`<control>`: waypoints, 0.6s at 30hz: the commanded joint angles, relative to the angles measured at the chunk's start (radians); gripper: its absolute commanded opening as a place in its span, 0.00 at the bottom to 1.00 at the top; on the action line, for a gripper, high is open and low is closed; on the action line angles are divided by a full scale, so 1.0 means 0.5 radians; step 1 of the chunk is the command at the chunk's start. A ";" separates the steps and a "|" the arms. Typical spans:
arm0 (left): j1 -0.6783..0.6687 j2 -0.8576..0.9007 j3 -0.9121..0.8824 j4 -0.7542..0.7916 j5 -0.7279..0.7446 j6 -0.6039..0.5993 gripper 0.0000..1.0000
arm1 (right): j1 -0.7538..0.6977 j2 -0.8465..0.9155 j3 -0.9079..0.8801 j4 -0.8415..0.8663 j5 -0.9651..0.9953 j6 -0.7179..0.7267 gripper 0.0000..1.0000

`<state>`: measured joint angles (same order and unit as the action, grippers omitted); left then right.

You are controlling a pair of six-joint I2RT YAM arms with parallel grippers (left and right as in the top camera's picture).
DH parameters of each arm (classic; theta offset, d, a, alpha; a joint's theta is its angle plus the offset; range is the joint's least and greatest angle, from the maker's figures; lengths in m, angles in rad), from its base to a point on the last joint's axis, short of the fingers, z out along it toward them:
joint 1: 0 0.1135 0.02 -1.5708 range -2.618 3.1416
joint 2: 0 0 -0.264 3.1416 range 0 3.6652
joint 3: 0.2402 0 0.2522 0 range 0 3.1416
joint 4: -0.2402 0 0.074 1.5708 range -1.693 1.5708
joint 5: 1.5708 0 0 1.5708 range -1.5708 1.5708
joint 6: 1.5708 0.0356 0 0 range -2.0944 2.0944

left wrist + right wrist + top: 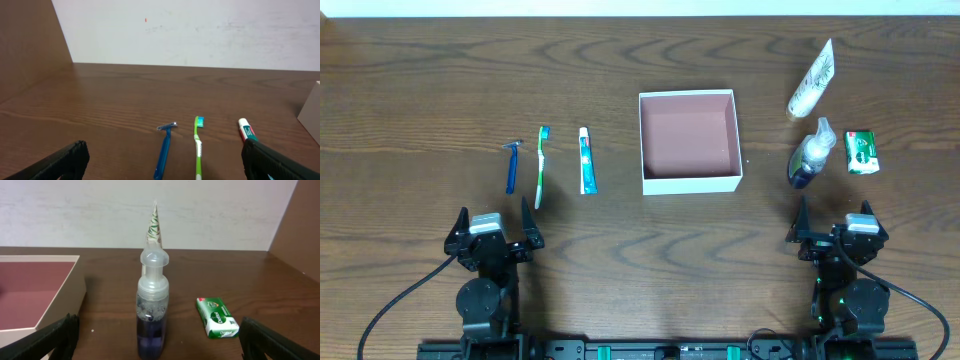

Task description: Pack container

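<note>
Container: we see the white-walled box [692, 183] at the middle of the table, its pink-brown floor bare.
Left of the container: three items lie side by side, well apart from its wall. The toothpaste tube [587, 162] is nearest to it, then the green toothbrush [541, 165], and the blue razor [511, 167] is farthest out.
Right of the container: a clear pump bottle [812, 155] with dark liquid stands upright (we judge this from the right wrist view). A white tube [813, 80] with a leaf print is beyond the bottle, and a green soap box [861, 152] lies farthest from the container.
Left gripper [497, 222]: we find it released, with the jaws spread wide and nothing between them. It sits on the near side, left of the container and just short of the razor and toothbrush.
Right gripper [834, 214]: it is also released and holds nothing. It sits on the near side, right of the container, with the bottle straight ahead.
</note>
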<state>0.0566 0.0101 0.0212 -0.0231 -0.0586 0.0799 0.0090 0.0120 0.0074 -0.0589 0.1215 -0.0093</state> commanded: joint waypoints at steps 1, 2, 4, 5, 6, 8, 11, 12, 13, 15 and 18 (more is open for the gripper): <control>-0.008 -0.012 -0.034 -0.087 -0.024 0.027 0.98 | 0.022 -0.011 -0.004 -0.008 -0.005 -0.014 0.99; -0.008 -0.012 -0.034 -0.087 -0.024 0.026 0.98 | 0.022 -0.011 -0.004 -0.009 -0.005 -0.014 0.99; -0.008 -0.012 -0.034 -0.087 -0.024 0.027 0.98 | 0.022 -0.011 -0.004 -0.008 -0.005 -0.014 0.99; -0.008 -0.012 -0.034 -0.087 -0.024 0.026 0.98 | 0.022 -0.011 -0.004 -0.009 -0.005 -0.014 0.99; -0.008 -0.012 -0.034 -0.087 -0.024 0.027 0.98 | 0.022 -0.011 -0.004 -0.008 -0.005 -0.014 0.99; -0.008 -0.012 -0.034 -0.087 -0.024 0.027 0.98 | 0.022 -0.011 -0.004 -0.009 -0.005 -0.014 0.99; -0.005 -0.012 -0.034 -0.087 -0.038 0.028 0.98 | 0.022 -0.011 -0.004 -0.009 -0.004 -0.014 0.99; -0.006 -0.012 -0.034 -0.086 -0.036 0.027 0.98 | 0.022 -0.011 -0.004 -0.008 -0.005 -0.014 0.99; -0.006 -0.012 -0.034 -0.086 -0.013 0.025 0.98 | 0.022 -0.011 -0.004 -0.008 -0.005 -0.014 0.99; -0.006 -0.012 -0.034 -0.061 0.072 0.025 0.98 | 0.022 -0.011 -0.004 -0.009 -0.005 -0.014 0.99; -0.006 -0.012 -0.034 -0.041 0.159 0.018 0.98 | 0.022 -0.011 -0.004 -0.009 -0.005 -0.014 0.99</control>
<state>0.0566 0.0101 0.0212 -0.0212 -0.0246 0.0795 0.0090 0.0120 0.0074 -0.0589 0.1215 -0.0090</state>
